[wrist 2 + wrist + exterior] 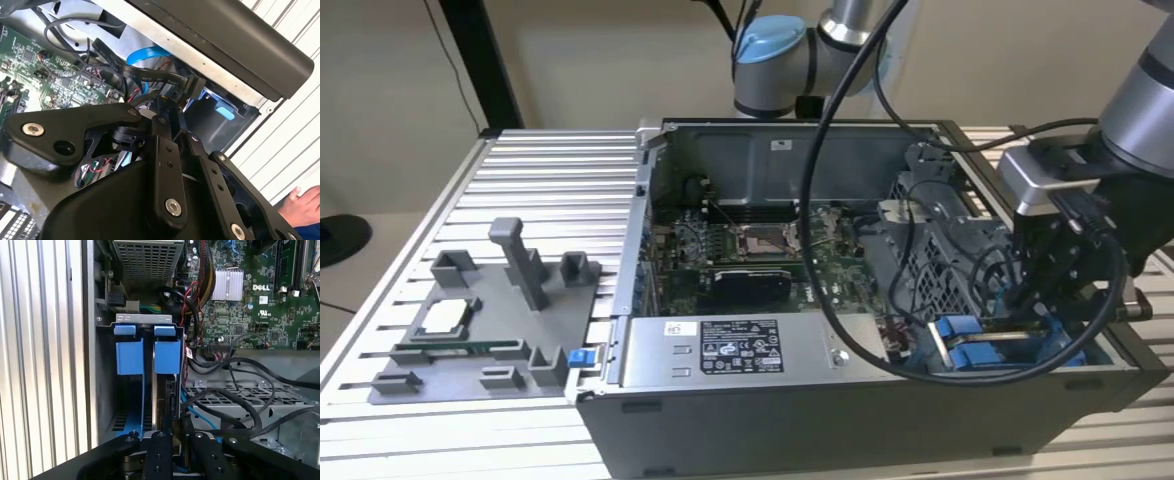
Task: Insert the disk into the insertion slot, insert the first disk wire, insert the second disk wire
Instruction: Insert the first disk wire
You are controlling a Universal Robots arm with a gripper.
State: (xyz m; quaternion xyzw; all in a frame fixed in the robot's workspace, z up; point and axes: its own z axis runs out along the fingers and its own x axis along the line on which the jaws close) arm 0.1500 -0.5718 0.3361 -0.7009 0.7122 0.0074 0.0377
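The insertion slot [143, 318] is a grey metal bay in the computer case, with two blue plastic tabs [166, 356] side by side at its mouth. It lies in the front corner of the case on the exterior view's right, marked there by its blue fittings [962, 331]. The disk is hidden. My gripper [171, 405] reaches down into the bay below one tab, fingers drawn close together. In the second wrist view a black connector [193, 88] on a flat black wire [145, 75] sits at the tips of my gripper [176, 114], which looks shut on it.
A perforated grey cage [147, 260] and the green motherboard [260, 305] border the bay, and loose black cables [240, 390] cross a vented plate beside it. A labelled grey power-supply box [720, 350] fills the case front. A grey fixture plate [494, 330] lies outside. A hand [300, 202] rests nearby.
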